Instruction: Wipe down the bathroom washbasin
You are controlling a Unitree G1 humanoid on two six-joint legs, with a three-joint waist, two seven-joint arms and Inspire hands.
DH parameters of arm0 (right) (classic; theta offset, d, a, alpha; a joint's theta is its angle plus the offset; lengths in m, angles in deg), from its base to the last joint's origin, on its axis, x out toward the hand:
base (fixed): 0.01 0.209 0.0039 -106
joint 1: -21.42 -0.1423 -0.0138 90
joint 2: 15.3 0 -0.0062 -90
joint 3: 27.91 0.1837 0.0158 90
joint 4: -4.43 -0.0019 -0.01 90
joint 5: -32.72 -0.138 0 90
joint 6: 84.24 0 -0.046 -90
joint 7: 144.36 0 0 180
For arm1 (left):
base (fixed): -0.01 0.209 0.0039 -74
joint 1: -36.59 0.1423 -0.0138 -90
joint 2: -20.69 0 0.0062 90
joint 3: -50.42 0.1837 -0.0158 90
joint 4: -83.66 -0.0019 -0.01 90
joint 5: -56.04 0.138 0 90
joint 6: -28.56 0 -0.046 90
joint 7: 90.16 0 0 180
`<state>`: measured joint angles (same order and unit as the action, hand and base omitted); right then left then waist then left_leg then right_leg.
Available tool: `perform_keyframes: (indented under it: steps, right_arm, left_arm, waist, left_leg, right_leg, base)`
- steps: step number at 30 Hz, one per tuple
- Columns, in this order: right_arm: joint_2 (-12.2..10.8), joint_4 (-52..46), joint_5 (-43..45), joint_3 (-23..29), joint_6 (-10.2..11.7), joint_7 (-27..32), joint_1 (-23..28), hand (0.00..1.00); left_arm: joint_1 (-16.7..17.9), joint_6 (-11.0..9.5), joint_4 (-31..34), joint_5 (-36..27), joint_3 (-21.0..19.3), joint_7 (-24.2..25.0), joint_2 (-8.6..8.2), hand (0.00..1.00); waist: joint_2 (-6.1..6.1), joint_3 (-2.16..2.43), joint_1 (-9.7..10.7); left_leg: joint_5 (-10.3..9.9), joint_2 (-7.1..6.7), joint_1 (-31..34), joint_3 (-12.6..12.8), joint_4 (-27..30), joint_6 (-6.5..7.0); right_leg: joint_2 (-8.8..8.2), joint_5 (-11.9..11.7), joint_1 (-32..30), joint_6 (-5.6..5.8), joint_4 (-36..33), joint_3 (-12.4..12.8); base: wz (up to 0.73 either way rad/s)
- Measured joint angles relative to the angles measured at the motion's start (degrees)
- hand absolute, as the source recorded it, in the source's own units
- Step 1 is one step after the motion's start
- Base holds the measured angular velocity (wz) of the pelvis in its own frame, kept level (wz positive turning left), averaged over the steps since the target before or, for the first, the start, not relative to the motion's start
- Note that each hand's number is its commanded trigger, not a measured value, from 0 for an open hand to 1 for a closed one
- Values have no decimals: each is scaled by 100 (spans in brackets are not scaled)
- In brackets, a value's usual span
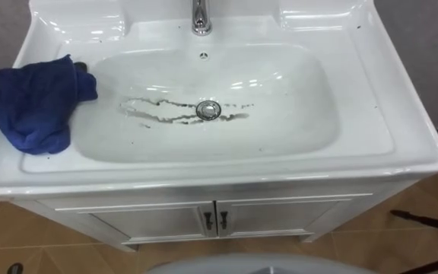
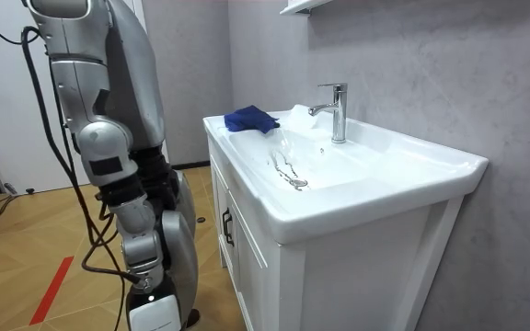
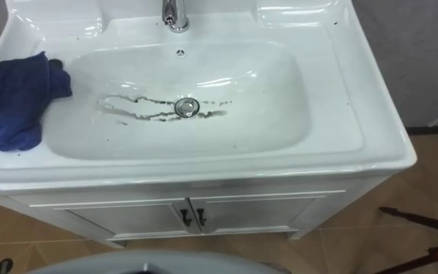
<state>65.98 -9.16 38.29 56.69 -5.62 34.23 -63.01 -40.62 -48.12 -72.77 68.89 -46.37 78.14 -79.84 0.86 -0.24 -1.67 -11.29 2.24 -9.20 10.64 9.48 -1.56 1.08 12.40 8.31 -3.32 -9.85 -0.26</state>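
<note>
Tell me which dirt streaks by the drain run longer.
Those left of the drain, toward the blue cloth: long dark streaks; the right side has only a short smear.

1. Room view: the robot stands upright, facing the room view's right, so the side toward the camera is its right.
2. Right arm hangs down at its side, close to the torso.
3. Upper arm near vertical, elbow slightly bent, forearm angled a little forward and down.
4. Right hand sits low beside the thigh, at the view's bottom edge, which cuts it off.
5. Wrist roughly in line with the forearm, no visible twist.
</note>
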Motion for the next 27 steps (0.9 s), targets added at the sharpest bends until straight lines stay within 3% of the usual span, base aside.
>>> perform_keyframes:
  steps: [10, 13, 15, 20, 23, 27]
  right_arm:
    - [15, 0, -37, -8, 2, -114, 0, 0]
    - [19, 0, -33, -5, 2, -105, -6, 0]
    - [34, 4, -46, 6, 2, -105, 1, 0]
    - [161, 5, -58, 44, 39, -116, 4, 0]
    - [244, -35, -85, 148, 161, -85, -3, 0]
    - [278, -196, -129, 356, 282, 41, -5, 0]
  left_arm:
    - [53, -133, -4, -909, -604, -460, -27, 0]
    - [98, -260, 0, -1317, -749, -694, -30, 0]
    - [115, -342, 1, -1586, -914, -833, -36, 0]
    - [147, -621, 275, -2317, -1806, -1473, -25, 0]
    - [198, -825, 482, -3077, -2024, -1911, 5, 0]
    - [255, -1011, 601, -3619, -2438, -2438, 84, 0]
  waist:
    - [29, 2, -45]
    - [41, 4, -88]
    - [39, 0, -167]
    - [-3, 20, -517]
    - [-53, 32, -630]
    - [-120, 38, -774]
  left_leg:
    - [0, -9, 41, -127, -1, 0]
    - [0, -8, 54, -165, 1, 0]
    - [0, -9, 65, -194, 4, 0]
    - [0, -38, 112, -338, 15, 0]
    - [2, -89, 116, -540, 16, 4]
    - [0, -124, 101, -704, 1, 7]
  right_leg:
    - [-7, 2, -4, -2, 8, -106]
    - [-6, 5, -8, -7, 3, -150]
    - [-8, 5, -9, -8, 7, -160]
    - [-26, 5, -9, -7, 14, -228]
    - [-59, 18, 41, 13, 27, -349]
    - [-86, 30, 65, 32, 33, -422]
  base:
    - [5]
    - [6]
    - [3]
    - [10]
    - [20]
    - [8]
